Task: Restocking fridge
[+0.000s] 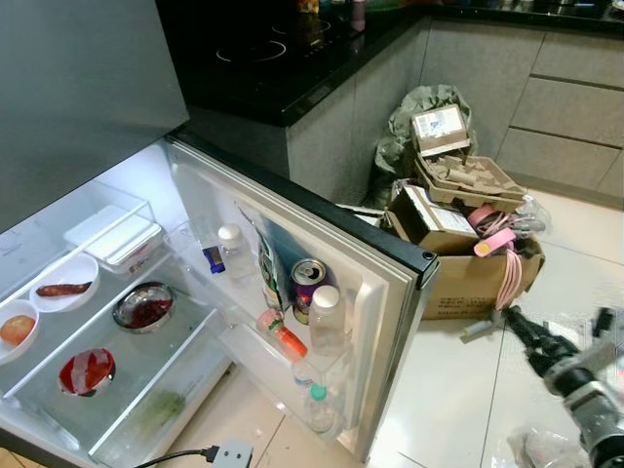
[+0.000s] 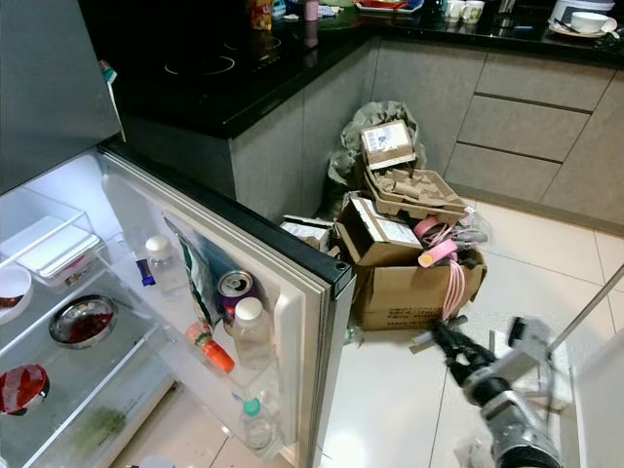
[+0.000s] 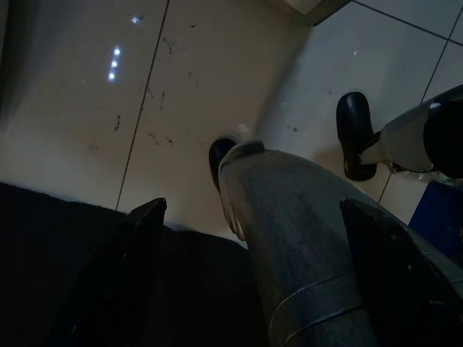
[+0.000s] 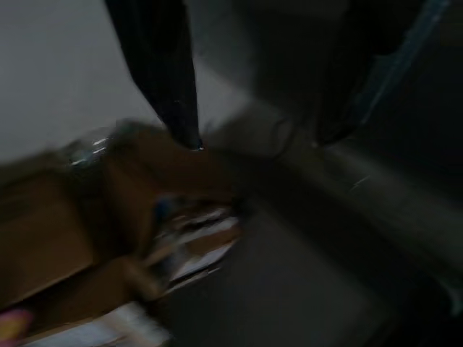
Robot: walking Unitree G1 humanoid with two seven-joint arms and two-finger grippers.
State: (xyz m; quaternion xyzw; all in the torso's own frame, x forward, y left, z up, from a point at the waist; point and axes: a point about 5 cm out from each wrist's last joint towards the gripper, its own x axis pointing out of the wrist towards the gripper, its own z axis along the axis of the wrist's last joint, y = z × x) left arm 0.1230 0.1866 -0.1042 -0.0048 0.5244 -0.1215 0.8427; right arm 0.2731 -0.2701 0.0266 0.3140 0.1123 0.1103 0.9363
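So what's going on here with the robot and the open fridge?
The fridge door stands open, its racks holding a can and bottles. The right gripper is raised, empty and open, toward the cardboard box of clutter on the floor. The left gripper hangs idle, open, by the robot's leg. Nothing is held.

Right arm [image 2: 512, 414] is ribbed silver metal with a black gripper [image 2: 450, 341] up front. Left wrist cam: grey leg [image 3: 289, 238], glossy black feet [image 3: 354, 134], black fingers [image 3: 141, 246].
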